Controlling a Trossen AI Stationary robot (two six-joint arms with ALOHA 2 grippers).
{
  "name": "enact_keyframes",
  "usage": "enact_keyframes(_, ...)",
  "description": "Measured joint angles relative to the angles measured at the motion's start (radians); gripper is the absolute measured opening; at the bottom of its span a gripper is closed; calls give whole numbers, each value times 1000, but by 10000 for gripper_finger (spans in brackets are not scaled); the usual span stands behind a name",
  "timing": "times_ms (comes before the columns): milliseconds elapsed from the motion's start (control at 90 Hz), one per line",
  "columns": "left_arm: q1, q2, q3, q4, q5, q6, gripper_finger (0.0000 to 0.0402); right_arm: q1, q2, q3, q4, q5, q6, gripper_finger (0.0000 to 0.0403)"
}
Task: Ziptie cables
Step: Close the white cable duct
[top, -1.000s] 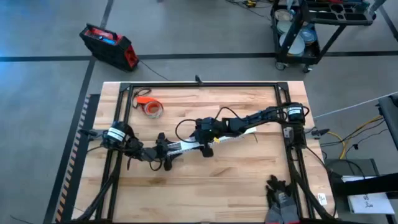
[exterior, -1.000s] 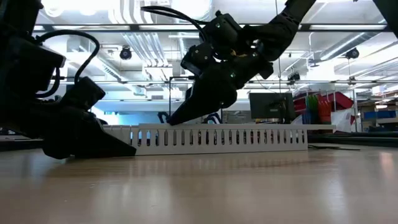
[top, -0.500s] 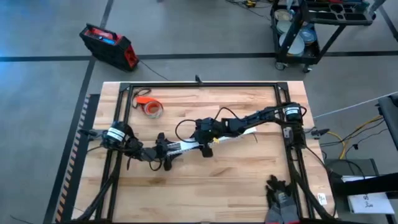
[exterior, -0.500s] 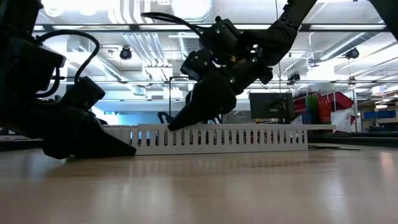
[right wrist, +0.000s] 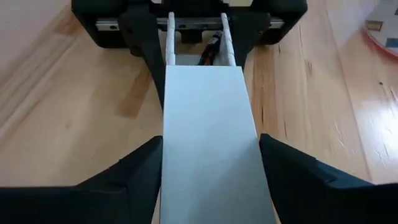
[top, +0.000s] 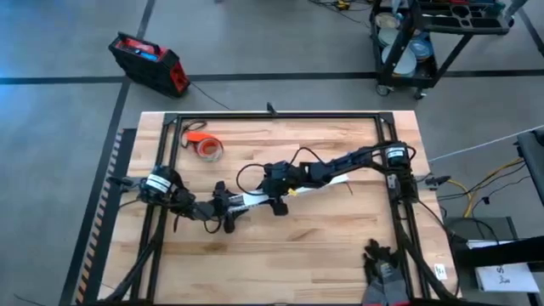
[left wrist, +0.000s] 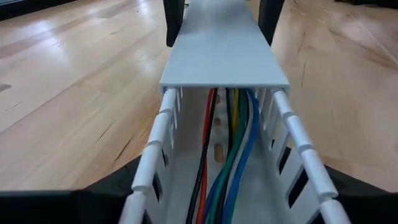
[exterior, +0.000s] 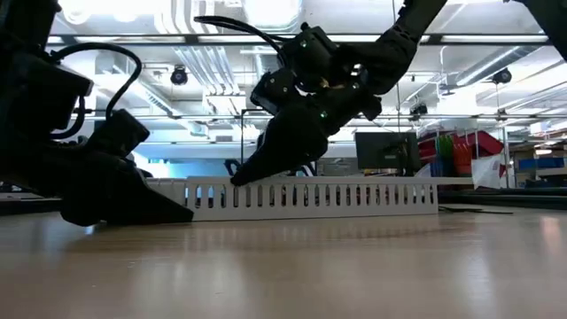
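While a pale wooden bench (top: 323, 238) is sitting on a grey floor with a red case (top: 149, 61) and a cart (top: 425, 38) behind it, one white slotted channel (exterior: 310, 197) is lying across its middle. One orange tape roll (top: 206, 148) is resting near the far left corner. The left gripper (top: 228, 206) is clamping one end of the channel, and the right gripper (top: 279, 192) is straddling its flat lid (right wrist: 208, 143), apparently closing on it. The cables (left wrist: 227, 168), about six strands, are running inside the channel.
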Motion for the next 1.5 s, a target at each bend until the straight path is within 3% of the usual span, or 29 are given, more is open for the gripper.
enact_keyframes(567, 0, 0, -12, -4, 4, 1, 228, 30, 133, 221, -58, -14, 7, 235)
enact_keyframes(1367, 2, -45, -15, -10, 50, 17, 240, 32, 128, 221, -98, -14, -20, 226)
enact_keyframes(1500, -1, -62, -32, -10, 79, -13, 261, 33, 127, 221, -105, -22, -15, 233)
